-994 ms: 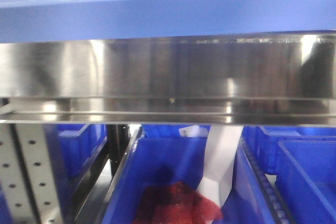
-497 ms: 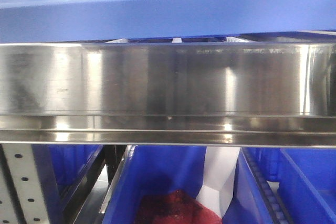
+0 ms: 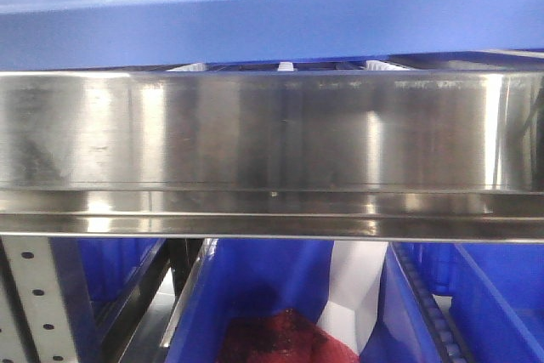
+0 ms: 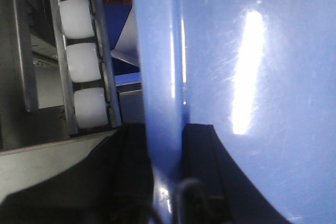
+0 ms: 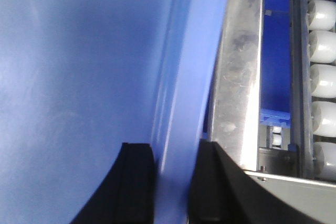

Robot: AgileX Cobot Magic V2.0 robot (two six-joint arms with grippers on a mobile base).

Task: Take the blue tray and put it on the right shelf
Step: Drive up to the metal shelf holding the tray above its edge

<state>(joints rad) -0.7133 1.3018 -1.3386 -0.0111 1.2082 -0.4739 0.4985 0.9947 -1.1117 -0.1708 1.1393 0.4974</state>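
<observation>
The blue tray [image 3: 280, 19] sits just above the front rail [image 3: 272, 133] of the right shelf [image 3: 255, 225], spanning the whole width of the front view. Its glossy underside nearly meets the rail's top edge. In the thin gap between them, the tops of white rollers [image 3: 286, 66] show behind the rail.

The left gripper [image 4: 166, 129] is clamped on the tray's rim. One black finger [image 4: 128, 166] is on the outer side and the other on the inner side, with the blue edge running up between them. Beyond that rim, on the shelf side, a steel track carries a row of white rollers.

The right gripper [image 5: 173, 148] is likewise clenched on the tray's opposite rim, its two dark pads pressing the blue wall from both sides. The rail's brushed steel lies just beside this rim, with another roller track past it.

Below the rail, deep blue bins [image 3: 255, 282] stand on a lower level. The middle one holds a dark red bundle [image 3: 280, 342] and a white sheet [image 3: 357, 286]. A perforated upright [image 3: 38, 303] drops from the rail's left end.
</observation>
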